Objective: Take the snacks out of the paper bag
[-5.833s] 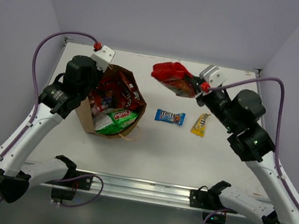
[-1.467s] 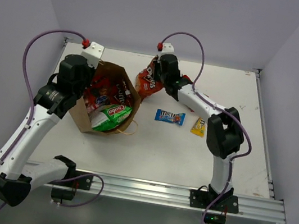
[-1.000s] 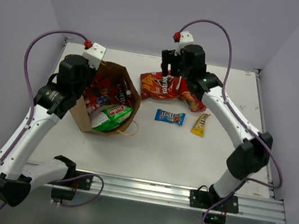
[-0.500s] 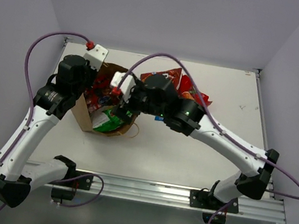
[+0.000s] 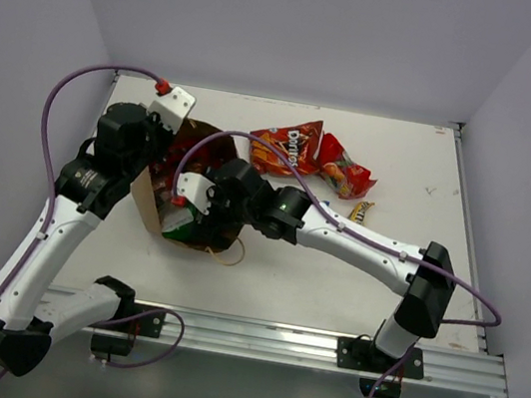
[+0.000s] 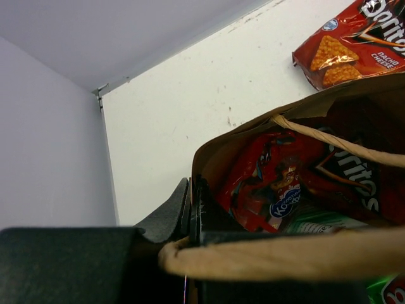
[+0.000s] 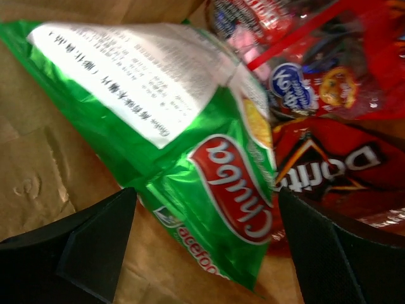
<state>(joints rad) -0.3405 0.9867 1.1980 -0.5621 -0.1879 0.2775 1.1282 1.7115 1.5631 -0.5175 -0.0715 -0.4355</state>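
The brown paper bag (image 5: 149,203) stands upright at the table's left, mouth toward the camera. My left gripper (image 5: 160,142) is shut on the bag's rim (image 6: 197,166), with a twisted handle (image 6: 329,253) across the left wrist view. My right gripper (image 5: 184,209) is at the mouth, open, its fingers (image 7: 88,244) on either side of the green-white chip bag (image 7: 209,171) without touching it. A Doritos bag (image 7: 335,168) and a red cookie bag (image 6: 272,183) also lie inside. Another Doritos bag (image 5: 289,147) and a small red bag (image 5: 345,176) rest on the table.
A yellow candy packet (image 5: 363,210) peeks out behind the right forearm (image 5: 360,242), which stretches across the table's middle. Purple cables loop over both arms. Walls enclose the table at the back and both sides.
My right arm has swung from the far middle of the table to the bag's mouth, leaving a Doritos bag there, and its jaws have widened. The left gripper keeps its hold on the rim.
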